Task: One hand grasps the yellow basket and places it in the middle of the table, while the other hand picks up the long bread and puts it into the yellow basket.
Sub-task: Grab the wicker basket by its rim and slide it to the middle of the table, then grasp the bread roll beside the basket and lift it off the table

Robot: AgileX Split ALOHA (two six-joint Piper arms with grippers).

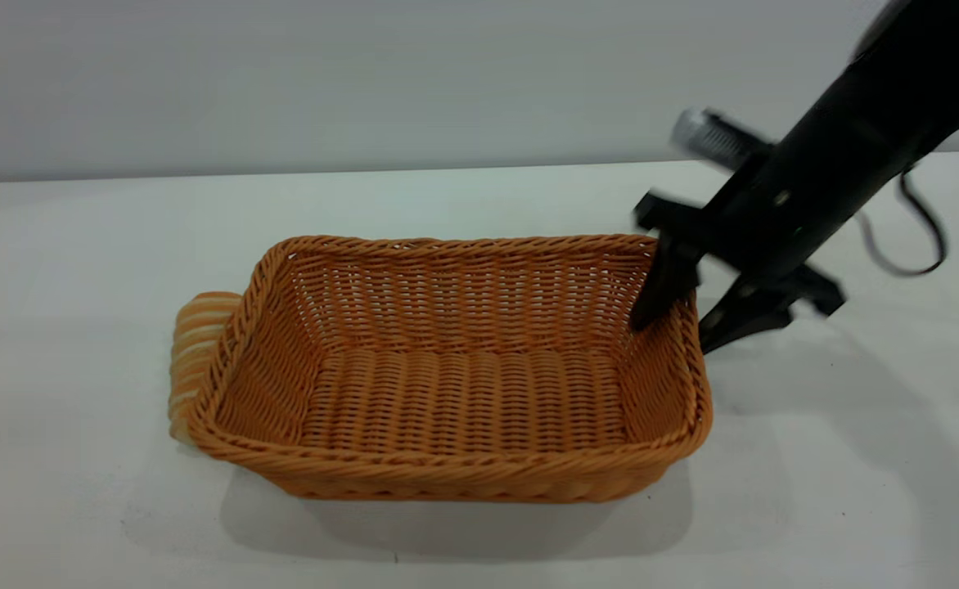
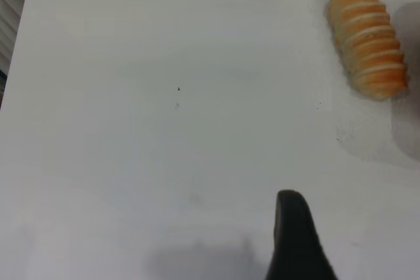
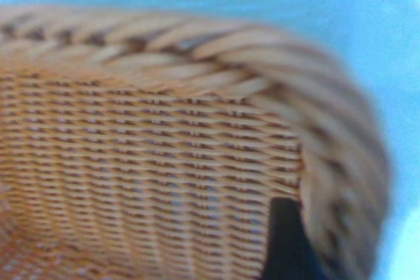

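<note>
A lab-like test bench; bare white table (image 1: 78, 327), plain grey wall (image 1: 283, 82).

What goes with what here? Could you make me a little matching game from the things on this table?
Things:
1. yellow basket
2. long bread
3. right gripper
4. table

Descriptions:
A. striped, lying on the table against the basket's outer wall
B. plain white
C. one finger inside the rim, one outside
D. woven, empty

Pairs: 1-D, 2-A, 3-C, 4-B
</note>
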